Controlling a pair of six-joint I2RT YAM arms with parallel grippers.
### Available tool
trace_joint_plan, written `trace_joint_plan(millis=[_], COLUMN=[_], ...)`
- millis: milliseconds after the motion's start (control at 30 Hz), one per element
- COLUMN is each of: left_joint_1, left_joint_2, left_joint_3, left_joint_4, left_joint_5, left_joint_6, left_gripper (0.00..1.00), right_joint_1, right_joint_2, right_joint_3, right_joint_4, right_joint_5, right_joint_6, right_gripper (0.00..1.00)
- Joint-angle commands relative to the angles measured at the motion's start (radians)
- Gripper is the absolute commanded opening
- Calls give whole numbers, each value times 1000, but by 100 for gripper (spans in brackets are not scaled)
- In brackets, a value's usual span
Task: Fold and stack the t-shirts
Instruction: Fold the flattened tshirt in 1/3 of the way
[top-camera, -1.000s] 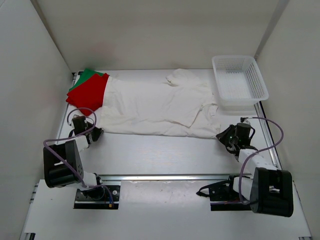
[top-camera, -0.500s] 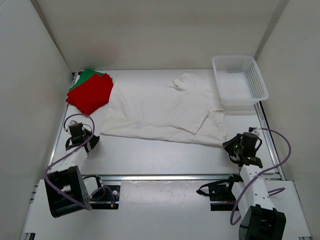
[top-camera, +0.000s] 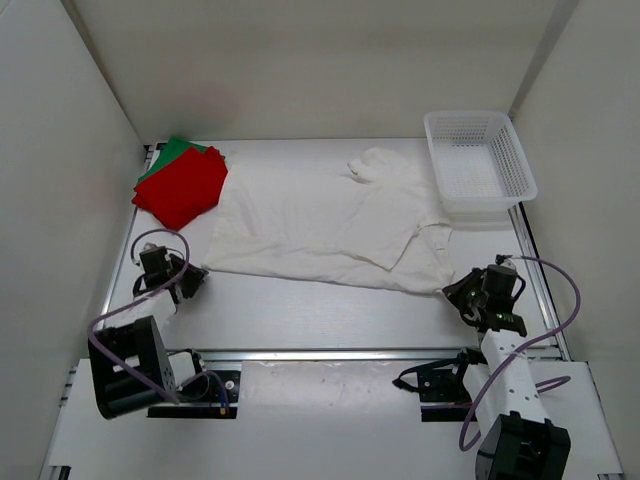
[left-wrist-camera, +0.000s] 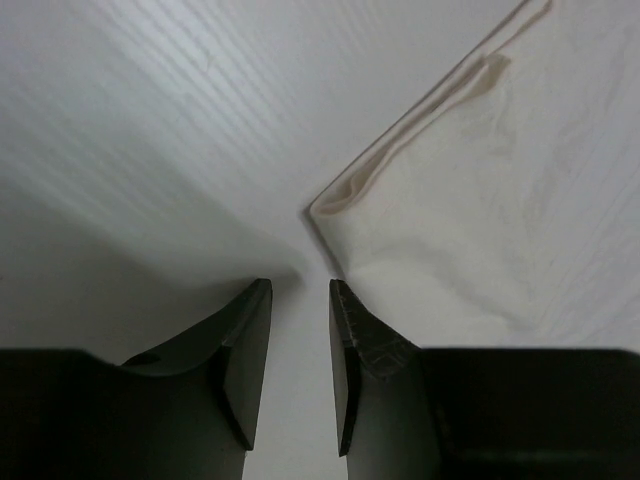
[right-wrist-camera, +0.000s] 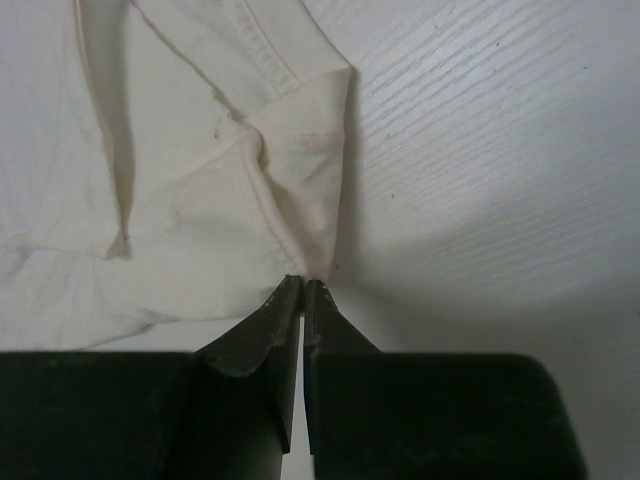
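Observation:
The white t-shirt lies spread flat across the middle of the table. The red t-shirt sits folded on the folded green t-shirt at the back left. My left gripper is open and empty at the white shirt's near left corner; in the left wrist view the corner lies just ahead of the fingertips, apart from them. My right gripper is shut on the white shirt's near right corner, which shows bunched at the tips in the right wrist view.
A white plastic mesh basket stands at the back right, touching the shirt's far right edge. White walls enclose the table on three sides. A metal rail runs along the near edge.
The white shirt has slid right, off the red shirt. My left gripper has let go of its corner. My right gripper has moved nearer and right with the other corner.

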Motion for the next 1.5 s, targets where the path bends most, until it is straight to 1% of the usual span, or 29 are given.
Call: trace_joint_plan(millis=[0,133,233,300,367,400,433,500,633,767,833,967,1100,1167,1233,1267,1300,1333,1367,1400,1433,1467], left_joint_1=[-14,-28,-51,-48,-45,-37,-34,-28,-1,42,39,68,70,59,85,96,84,63,56,71,76,78], left_joint_2=[84,113,173,190,203,204,217,219,197,129,87,-19,-179,-244,-319,-330,-336,-342,-346,-346,-338,-330], left_joint_3=[38,38,73,60,46,41,41,49,75,41,20,-44,-97,-77,-77,-65,-59,-59,-60,-56,-52,-46], left_joint_4=[84,138,118,142,179,194,197,187,133,89,56,-29,-121,-202,-275,-301,-315,-330,-327,-329,-332,-333], left_joint_5=[26,3,-30,-33,-32,-27,-30,-32,-66,-70,-81,-72,-58,-75,-78,-96,-98,-115,-116,-97,-86,-80], left_joint_6=[-65,-99,-88,-97,-108,-109,-103,-100,-50,-30,-14,29,69,61,90,114,136,129,113,109,112,110], left_gripper=[41,46,45,44,39,26,21,1,0,0,0,0,0,0,0,3,14,21,38,61,74,87], right_joint_1=[-12,-10,-9,-9,-3,2,4,2,-6,-4,-1,17,42,40,50,54,59,51,50,48,54,57], right_joint_2=[-13,-7,-4,-4,-4,5,-1,1,11,13,15,5,-13,-18,-28,-34,-41,-39,-41,-42,-47,-44], right_joint_3=[-29,-51,-57,-58,-58,-60,-66,-68,-64,-58,-51,-37,-26,-17,-2,0,-3,-6,4,26,58,63], right_joint_4=[74,106,117,132,137,139,136,137,120,91,79,22,-28,-67,-90,-99,-87,-81,-88,-95,-111,-118], right_joint_5=[-56,-80,-91,-94,-99,-102,-97,-85,-63,-22,-4,42,117,151,180,197,199,181,174,193,196,225], right_joint_6=[-1,5,8,8,11,13,13,17,17,25,26,46,72,95,106,114,108,99,86,73,47,28], right_gripper=[0,0,0,0,0,0,0,0,0,0,0,0,0,0,0,0,2,7,17,28,33,42])
